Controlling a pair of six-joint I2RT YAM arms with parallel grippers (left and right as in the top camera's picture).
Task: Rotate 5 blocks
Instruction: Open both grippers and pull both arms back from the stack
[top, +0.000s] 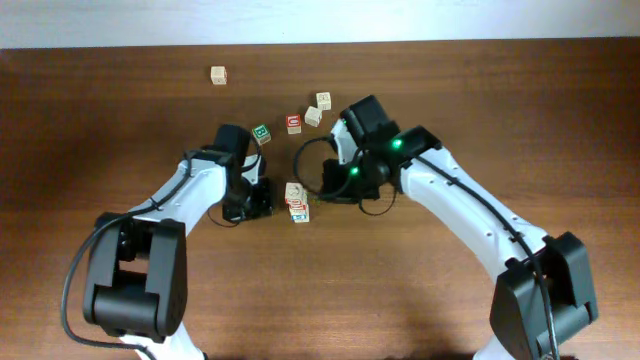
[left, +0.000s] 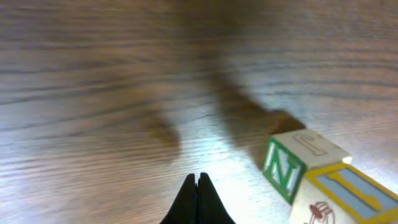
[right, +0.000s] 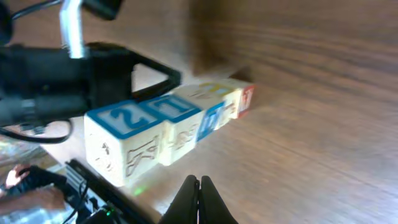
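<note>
A short tower of light-wood alphabet blocks (top: 297, 202) stands stacked on the table, between my two grippers. The left wrist view shows its bottom cube with a green "N" (left: 287, 167), and above it a blue-and-yellow-faced cube (left: 348, 194). From the right wrist I see the tower from above, with two blue-marked cubes (right: 121, 140) closest and a red-marked cube (right: 247, 99) at the bottom. My left gripper (left: 199, 178) is shut and empty, just left of the tower (top: 270, 198). My right gripper (right: 199, 180) is shut and empty, just right of the tower (top: 320, 187).
Loose cubes lie behind the tower: a green "B" cube (top: 261, 133), a red-lettered cube (top: 294, 124), two pale cubes (top: 313, 116) (top: 324, 100), and a lone pale cube (top: 219, 75) at the far left. Both arms' bases stand at the near edge.
</note>
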